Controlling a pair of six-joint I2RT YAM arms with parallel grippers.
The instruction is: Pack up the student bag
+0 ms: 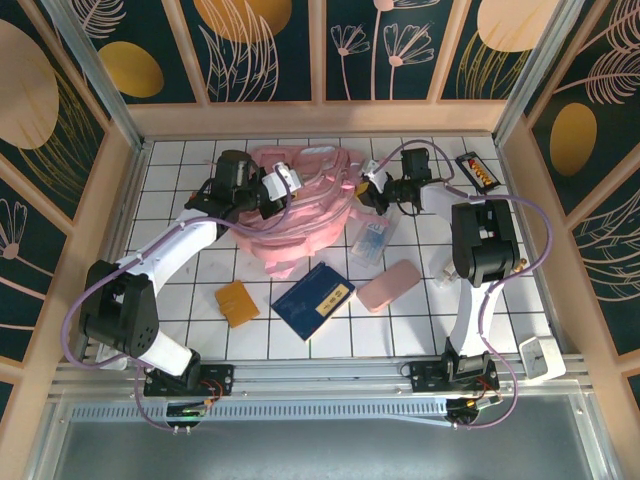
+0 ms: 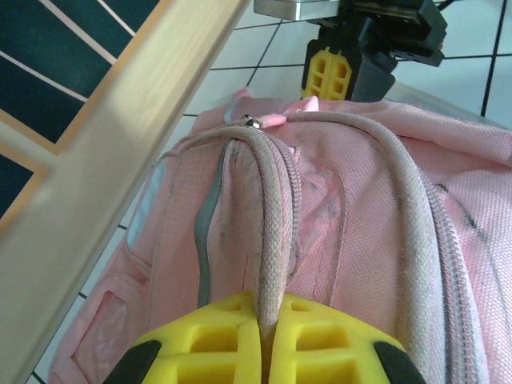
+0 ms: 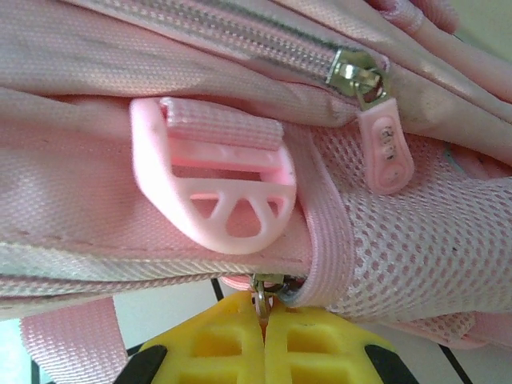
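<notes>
Item: student bag, far-middle of desk. My left tool is clamped on its zip edge, my right tool on the zip pull. I should draw the pull steadily along the zip.

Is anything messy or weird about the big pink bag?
Yes, a little. The student bag lies slumped and crumpled on the table instead of standing up, and the left wrist view shows a few dark smudges on its pink cloth. Nothing looks torn or spilled.
</notes>
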